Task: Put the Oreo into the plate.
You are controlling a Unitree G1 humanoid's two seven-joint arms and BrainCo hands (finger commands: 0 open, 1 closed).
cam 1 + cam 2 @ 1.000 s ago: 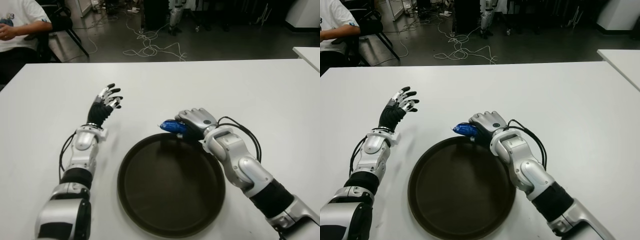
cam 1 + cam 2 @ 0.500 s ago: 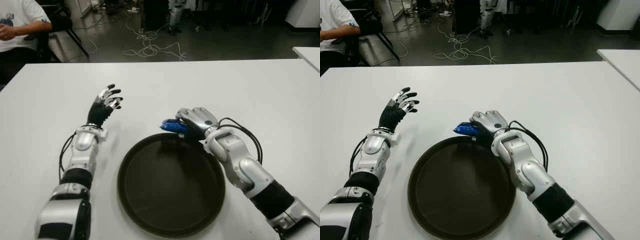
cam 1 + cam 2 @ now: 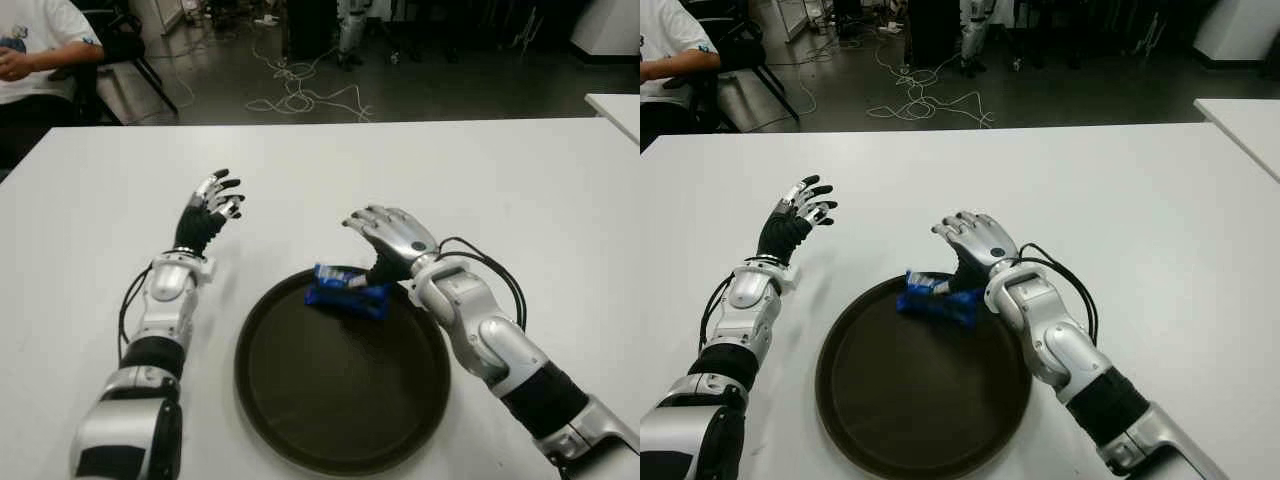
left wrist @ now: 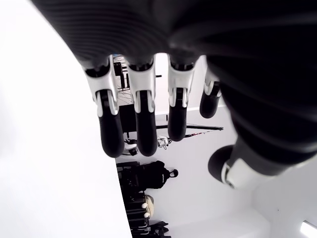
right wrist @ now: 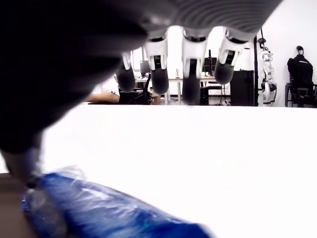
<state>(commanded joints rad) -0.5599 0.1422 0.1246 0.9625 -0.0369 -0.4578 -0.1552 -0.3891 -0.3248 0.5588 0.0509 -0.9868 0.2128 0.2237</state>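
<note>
One broad white table (image 3: 520,180) fills most of the head camera's view, and a second white tabletop (image 3: 615,105) shows at the far right edge. Beyond the table lies a dark floor with a tangle of pale cables (image 3: 300,98), some dark equipment stands along the back, and at the far left a seated person (image 3: 35,45) in a white shirt, only partly in view.

A round dark plate (image 3: 340,400) sits on the table close to the robot, between its two arms. The Oreo (image 3: 346,290), a blue packet, lies inside the plate at its far rim, tilted slightly across the edge zone; nothing grips it.

The right hand (image 3: 390,235) is raised just beyond and above the packet, over the plate's far edge, palm facing down and fingers (image 5: 190,77) spread wide and extended. The right wrist view confirms this: the fingertips reach out over bare white table while the blue packet lies below the palm, apart from the fingers. The forearm runs back across the plate's right side toward the robot.

The left hand (image 3: 212,205) shows to the left of the plate, well apart from it, lifted off the table with the wrist bent up. Its fingers (image 4: 141,124) are relaxed and slightly curved, holding nothing.
</note>
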